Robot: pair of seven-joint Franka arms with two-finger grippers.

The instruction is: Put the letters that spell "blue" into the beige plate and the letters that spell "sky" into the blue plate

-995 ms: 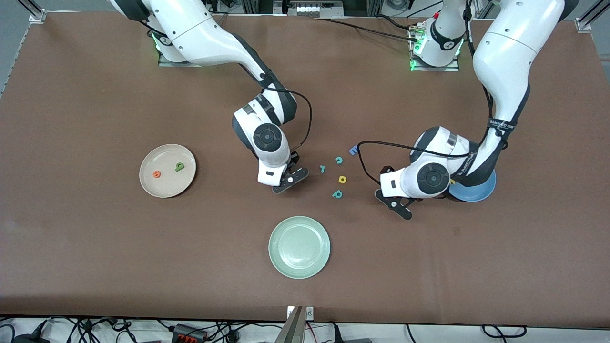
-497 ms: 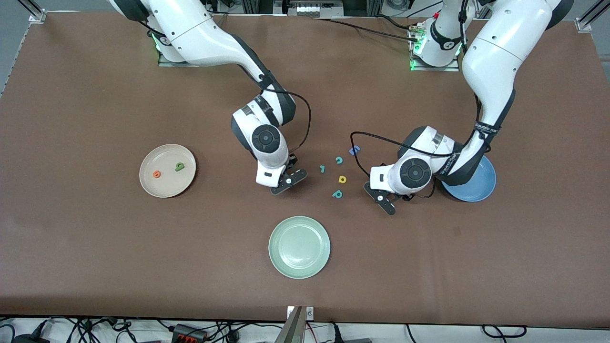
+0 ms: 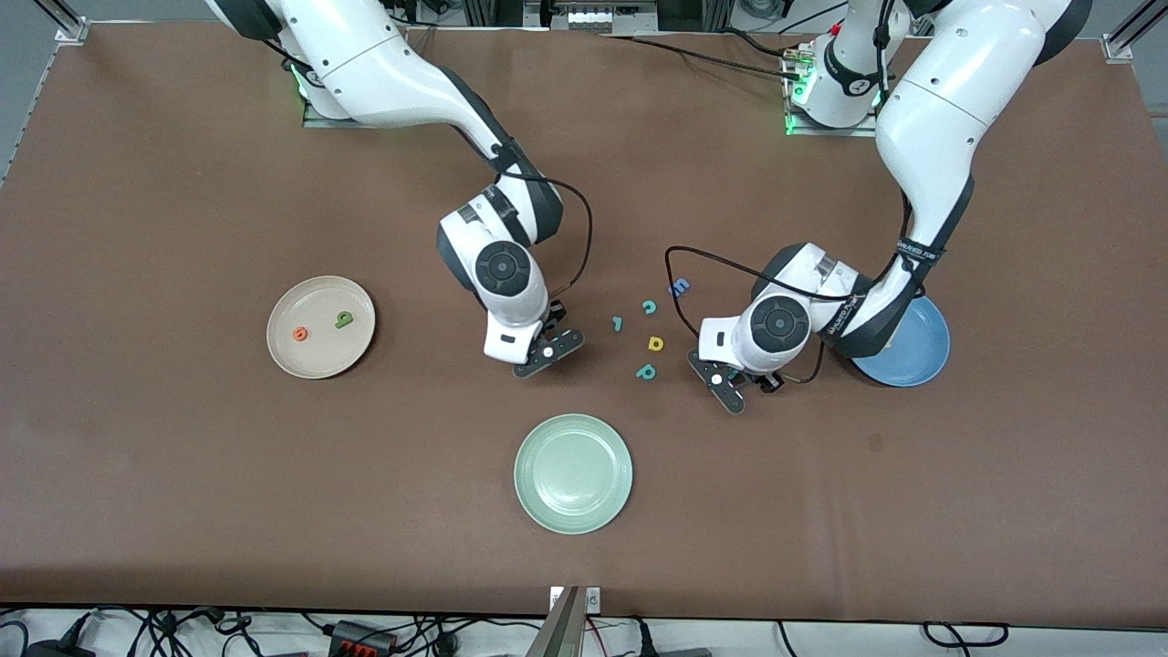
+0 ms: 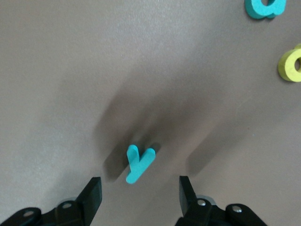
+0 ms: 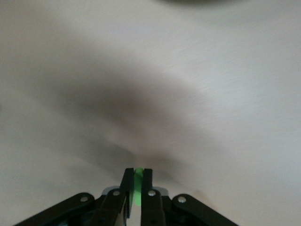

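The beige plate point(image 3: 319, 358) lies toward the right arm's end and holds an orange "e" point(image 3: 299, 334) and a green "b" point(image 3: 343, 319). My right gripper point(image 3: 546, 351) point(image 5: 137, 170) is shut on the green "l" point(image 5: 138, 181), over bare table between that plate and the loose letters. My left gripper point(image 3: 725, 388) point(image 4: 139, 186) is open and low over the table. The teal "y" point(image 4: 141, 162) lies flat just ahead of its fingertips, hidden under the hand in the front view. The left arm partly covers the blue plate point(image 3: 922, 342).
Loose letters lie between the grippers: a blue "m" point(image 3: 678, 287), teal "c" point(image 3: 649, 307), small teal letter point(image 3: 618, 323), yellow "d" point(image 3: 655, 343) point(image 4: 291, 63) and teal "p" point(image 3: 646, 371) point(image 4: 265, 7). A pale green plate point(image 3: 573, 473) sits nearer the front camera.
My left arm has swung from the blue plate toward the loose letters, uncovering more of the plate, and its fingers have narrowed a little. The right gripper has shut and shifted slightly.
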